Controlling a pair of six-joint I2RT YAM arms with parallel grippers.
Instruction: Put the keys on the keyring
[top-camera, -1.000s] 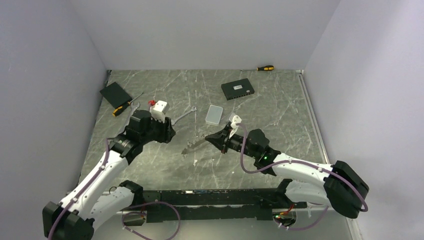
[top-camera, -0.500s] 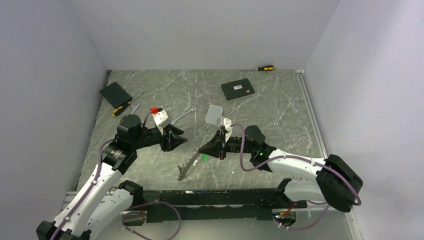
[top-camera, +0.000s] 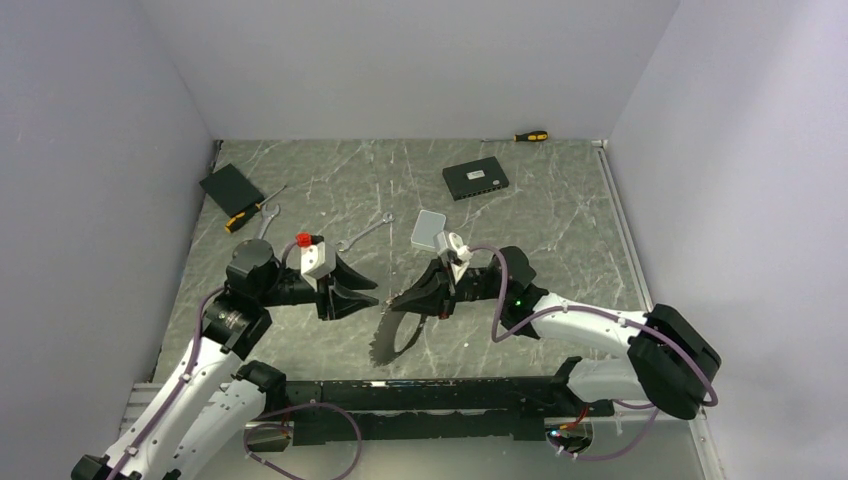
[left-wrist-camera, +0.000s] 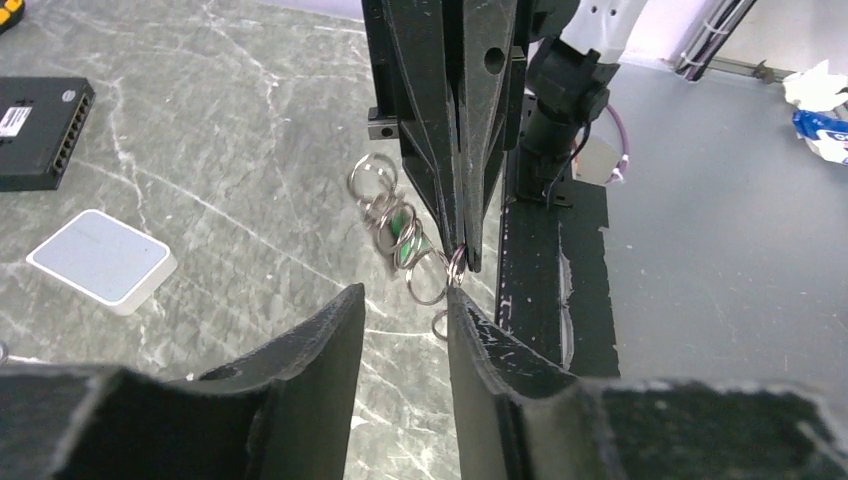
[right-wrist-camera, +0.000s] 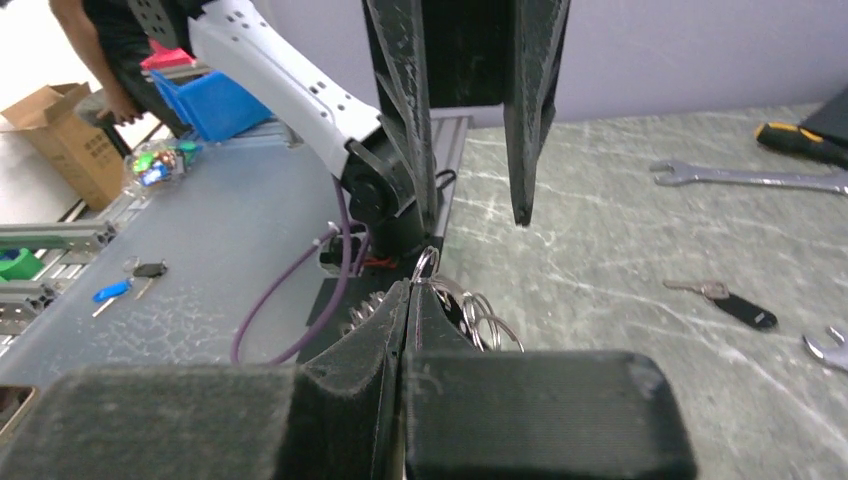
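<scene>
My right gripper (top-camera: 396, 302) is shut on the keyring (top-camera: 381, 345), a bunch of silvery wire loops that hangs below its tips over the near table. In the left wrist view its shut fingers (left-wrist-camera: 460, 150) pinch a small ring, and the keyring (left-wrist-camera: 390, 212) dangles with a green-tagged key (left-wrist-camera: 405, 230). My left gripper (top-camera: 366, 291) is open and empty, facing the right one, tips just short of the rings (left-wrist-camera: 405, 296). In the right wrist view the rings (right-wrist-camera: 482, 316) sit beside the shut tips (right-wrist-camera: 412, 284). A loose key with a black tag (right-wrist-camera: 737, 304) lies on the table.
A white box (top-camera: 428, 229) and a wrench (top-camera: 364, 232) lie just behind the grippers. A black switch (top-camera: 475, 180), a black box (top-camera: 230, 186) and two screwdrivers (top-camera: 246, 216) (top-camera: 530, 135) lie farther back. Walls close in on three sides.
My right gripper has carried the keyring left and toward the near edge. My left gripper has swung right and nearer, and now faces the right gripper tip to tip.
</scene>
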